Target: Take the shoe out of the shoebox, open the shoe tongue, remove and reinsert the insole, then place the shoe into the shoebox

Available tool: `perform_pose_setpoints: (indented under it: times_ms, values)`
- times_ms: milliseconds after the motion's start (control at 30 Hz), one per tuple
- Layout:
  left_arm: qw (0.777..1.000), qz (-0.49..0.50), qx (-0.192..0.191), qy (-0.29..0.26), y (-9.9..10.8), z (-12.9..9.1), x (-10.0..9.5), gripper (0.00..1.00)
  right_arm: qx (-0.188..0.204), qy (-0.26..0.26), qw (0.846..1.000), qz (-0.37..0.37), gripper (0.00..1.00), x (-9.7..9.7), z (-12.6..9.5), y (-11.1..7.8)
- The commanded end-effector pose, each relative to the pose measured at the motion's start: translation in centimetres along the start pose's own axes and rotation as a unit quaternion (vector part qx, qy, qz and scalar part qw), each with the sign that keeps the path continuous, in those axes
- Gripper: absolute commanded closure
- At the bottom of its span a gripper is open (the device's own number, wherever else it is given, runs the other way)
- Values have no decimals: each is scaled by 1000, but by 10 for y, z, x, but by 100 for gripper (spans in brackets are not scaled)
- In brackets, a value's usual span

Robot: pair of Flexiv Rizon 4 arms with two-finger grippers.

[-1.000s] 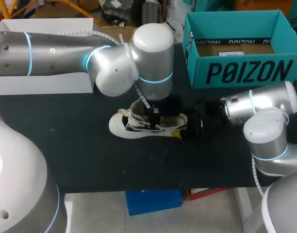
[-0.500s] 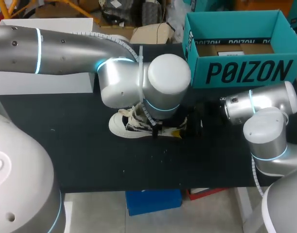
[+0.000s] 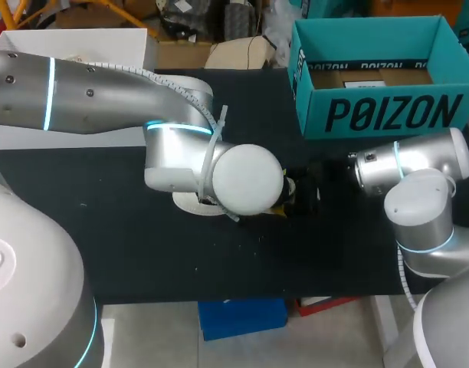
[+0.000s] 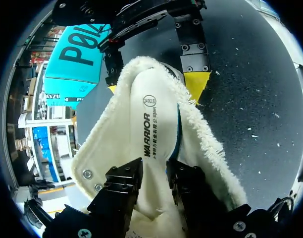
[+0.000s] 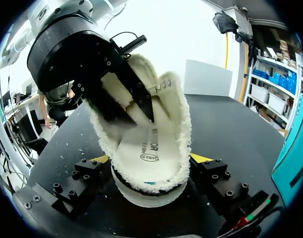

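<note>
- Nearest the robot, black table (image 3: pixel 142 261), flecked with pale crumbs.
- At mid-table, white shoe (image 3: pixel 187 204) with a fleecy lining, sole down. Mostly hidden in the head view under the wrist of the left arm (image 3: pixel 104 100), in from 9 o'clock. Only the toe showing, at 8 o'clock from that wrist.
- Heel of the shoe seated between the yellow tips of the right gripper (image 5: pixel 151 161), clamped from both sides. Right arm (image 3: pixel 418 176) in from 3 o'clock.
- Down inside the mouth of the shoe, left gripper (image 4: pixel 154 173), fingers nearly together, closing on either side of the insole (image 4: pixel 151 119), not yet gripping it. Its black tips in sight.
- Insole printed, running from the left gripper's fingers toward the heel held by the right gripper.
- Farther off, at 1 o'clock from the shoe, teal shoebox (image 3: pixel 388 115), open-topped, brown card inside, well apart from the shoe.
- At 10 o'clock from the shoe, white box (image 3: pixel 66 134) at the far left of the table, partly behind the left arm.
</note>
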State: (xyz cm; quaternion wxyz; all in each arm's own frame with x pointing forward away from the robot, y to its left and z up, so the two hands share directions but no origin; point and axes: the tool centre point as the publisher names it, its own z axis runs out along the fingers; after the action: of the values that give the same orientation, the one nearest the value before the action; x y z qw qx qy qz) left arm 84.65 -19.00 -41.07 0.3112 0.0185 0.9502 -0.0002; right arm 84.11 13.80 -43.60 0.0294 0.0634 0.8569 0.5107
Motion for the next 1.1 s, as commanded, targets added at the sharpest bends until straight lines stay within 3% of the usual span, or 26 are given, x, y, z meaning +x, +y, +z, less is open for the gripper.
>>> perform_pose_setpoints:
  times_ms: [33,233,267,300,567,833,1100]
  values:
    - [1000,-8,23,-2,15,25,0,72,1,1,1000,1,100,1,2,-1]
    - [999,-16,37,34,17,35,6,87,1,1,1000,1,100,1,2,-1]
    - [998,-17,44,46,17,37,7,99,1,1,1000,1,100,1,2,-1]
    - [997,-17,53,61,16,39,8,100,1,1,1000,1,100,1,2,-1]
    - [978,35,108,174,7,37,10,100,1,1,1000,1,100,1,2,-1]
    - [964,56,153,209,3,11,2,100,1,1,1000,1,100,1,2,-1]
    - [963,63,156,209,6,-12,-9,100,1,1,1000,1,100,1,2,-1]
